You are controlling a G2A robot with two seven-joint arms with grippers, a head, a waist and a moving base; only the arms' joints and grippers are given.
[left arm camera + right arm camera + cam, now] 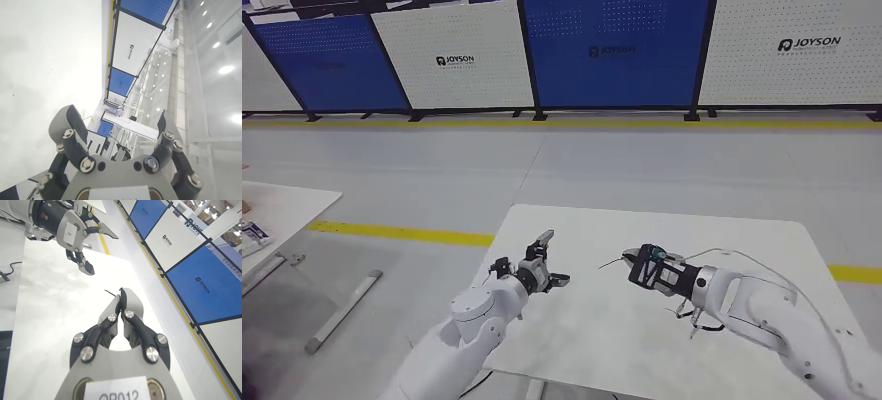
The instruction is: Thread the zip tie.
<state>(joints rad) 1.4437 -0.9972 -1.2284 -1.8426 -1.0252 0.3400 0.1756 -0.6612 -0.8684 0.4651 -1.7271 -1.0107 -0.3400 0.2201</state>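
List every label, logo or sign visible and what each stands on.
Logo and wordmark, legible: white and blue partition panels.
Printed code, lower part cut off: white paper label on the right end effector.
Tiny characters, too small to read: white sticker on the left end effector.

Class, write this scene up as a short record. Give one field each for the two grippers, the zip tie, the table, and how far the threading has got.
left gripper: open, empty, above the table
right gripper: shut on the zip tie
zip tie: thin black strand, one end poking out past the right gripper's fingertips towards the left gripper
table: white top, both grippers over it, facing each other and apart
threading: no loop seen; only one gripper holds the tie
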